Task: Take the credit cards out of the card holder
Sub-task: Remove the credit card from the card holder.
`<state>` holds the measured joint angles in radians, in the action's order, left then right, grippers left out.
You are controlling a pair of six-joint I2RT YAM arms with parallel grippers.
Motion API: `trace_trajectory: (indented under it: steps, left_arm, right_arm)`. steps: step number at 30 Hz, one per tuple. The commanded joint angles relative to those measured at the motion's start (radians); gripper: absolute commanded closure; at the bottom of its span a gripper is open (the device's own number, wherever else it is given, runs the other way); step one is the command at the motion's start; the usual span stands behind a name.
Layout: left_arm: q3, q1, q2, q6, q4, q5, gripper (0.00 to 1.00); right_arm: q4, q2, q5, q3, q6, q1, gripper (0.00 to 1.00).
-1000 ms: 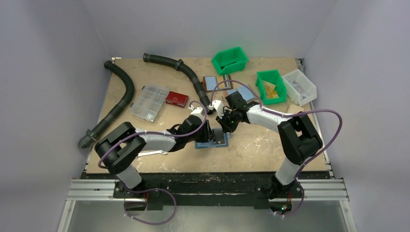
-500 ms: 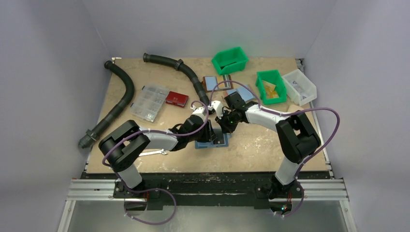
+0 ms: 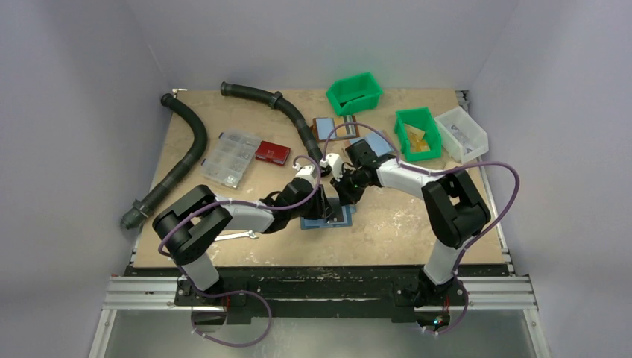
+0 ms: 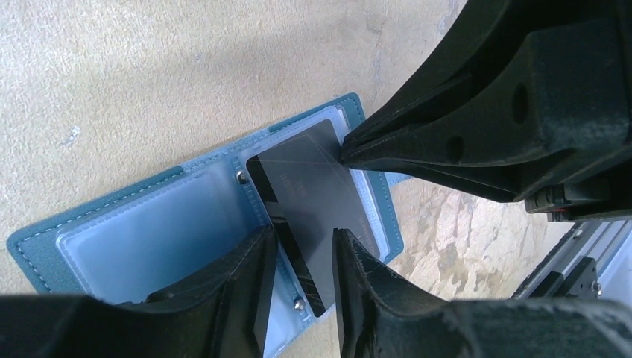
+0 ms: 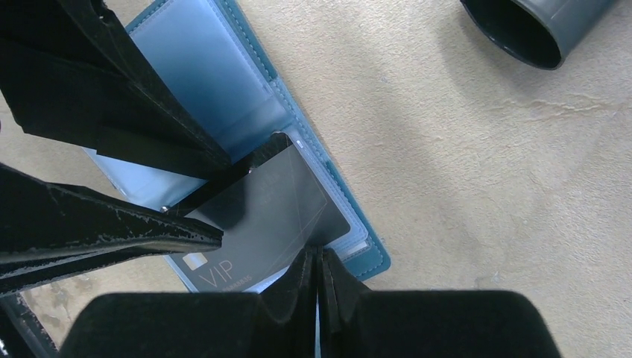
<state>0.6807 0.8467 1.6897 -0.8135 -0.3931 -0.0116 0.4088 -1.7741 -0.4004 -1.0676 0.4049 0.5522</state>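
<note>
The card holder (image 3: 339,219) lies open on the table, teal blue outside with light-blue clear pockets (image 4: 149,239). A dark grey card (image 4: 317,186) marked VIP (image 5: 261,224) sticks out of its right-hand pocket, raised at a slant. My left gripper (image 4: 302,250) is open. Its fingers (image 4: 253,261) straddle the card's near end from above, with the card running under the gap. My right gripper (image 5: 318,261) is shut, and its tip (image 4: 349,149) presses against the card's far corner. In the top view both grippers meet over the holder, left gripper (image 3: 325,211), right gripper (image 3: 344,198).
Two green bins (image 3: 355,92) (image 3: 417,133) and a clear bin (image 3: 462,133) stand at the back right. Two brown-backed holders (image 3: 325,127) (image 3: 373,143) lie nearby. A clear organiser box (image 3: 231,156), a red box (image 3: 272,152) and black hoses (image 3: 186,160) (image 3: 287,112) lie to the left.
Both arms have shifted only slightly. The right forearm drew a little toward the back left. The card holder has stayed in place.
</note>
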Motion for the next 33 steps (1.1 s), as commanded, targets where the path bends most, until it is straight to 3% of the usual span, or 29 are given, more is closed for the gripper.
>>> trace_trajectory:
  steps: [1, 16, 19, 25, 33]
  left_arm:
    - [-0.024, -0.001, 0.016, -0.037, -0.062, 0.007, 0.64]
    - [-0.135, -0.043, -0.016, -0.141, -0.206, 0.053, 0.71]
    - [-0.144, -0.045, -0.019, -0.145, -0.216, 0.053, 0.76]
    - [-0.157, -0.048, -0.010, -0.151, -0.233, 0.062, 1.00]
    - [-0.175, -0.053, -0.007, -0.160, -0.265, 0.070, 1.00]
  right_arm:
    - [0.005, -0.044, -0.115, -0.018, -0.034, 0.018, 0.91]
    - [0.021, -0.077, -0.254, -0.037, -0.064, 0.018, 0.90]
    - [0.024, -0.074, -0.264, -0.040, -0.067, 0.016, 0.89]
    - [0.022, -0.072, -0.230, -0.043, -0.075, 0.005, 0.87]
    - [0.015, -0.048, -0.183, -0.040, -0.081, -0.027, 0.81]
